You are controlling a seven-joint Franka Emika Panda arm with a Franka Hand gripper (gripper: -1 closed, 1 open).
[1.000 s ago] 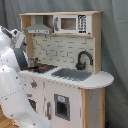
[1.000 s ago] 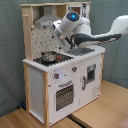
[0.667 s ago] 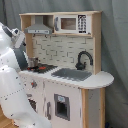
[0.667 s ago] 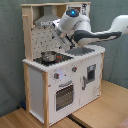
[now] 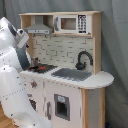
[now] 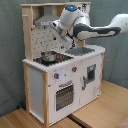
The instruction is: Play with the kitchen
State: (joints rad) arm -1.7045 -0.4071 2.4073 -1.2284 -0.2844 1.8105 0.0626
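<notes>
Second exterior view: my gripper over the kitchen hob; finger state — cannot tell.

The arm is reaching in from the second exterior view's right, its white forearm lying nearly level above the kitchen counter and its bulky wrist bending down toward the hob. In the first exterior view the arm is filling the first exterior view's left edge, rising as a thick white column and curving over the kitchen's hob end. The gripper is hanging at the wrist's lower end, over the hob and in front of the tile-patterned back, its fingers too indistinct to read.
</notes>
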